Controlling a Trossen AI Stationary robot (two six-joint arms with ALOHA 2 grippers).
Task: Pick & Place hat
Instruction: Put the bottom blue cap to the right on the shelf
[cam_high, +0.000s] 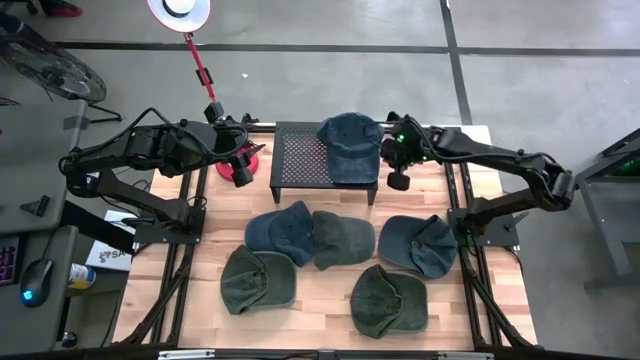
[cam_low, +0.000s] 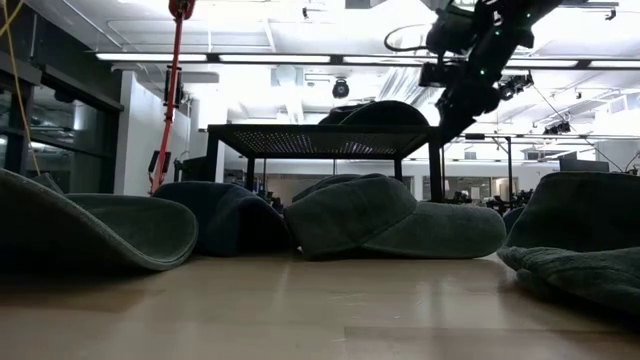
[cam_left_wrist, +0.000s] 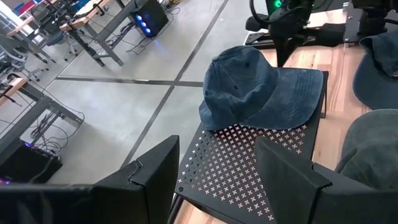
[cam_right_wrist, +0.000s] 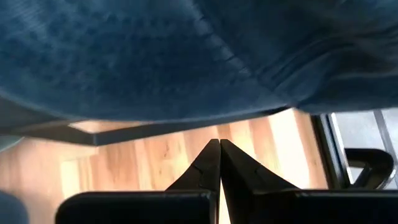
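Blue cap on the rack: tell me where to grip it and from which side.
Grip the brim of the blue cap, coming from the right arm's side. The cap sits on the rack with its flat, thin brim toward the front of the table and its right side beside the right gripper, whose fingers are shut. The rounded crown looks harder to pinch.

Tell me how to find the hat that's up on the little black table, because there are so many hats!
Look at the far middle of the wooden table, where a small black perforated stand sits. The blue denim cap lies on its right end, beside the right gripper. It is the only hat raised off the wood; the other five lie flat on the tabletop nearer the front.
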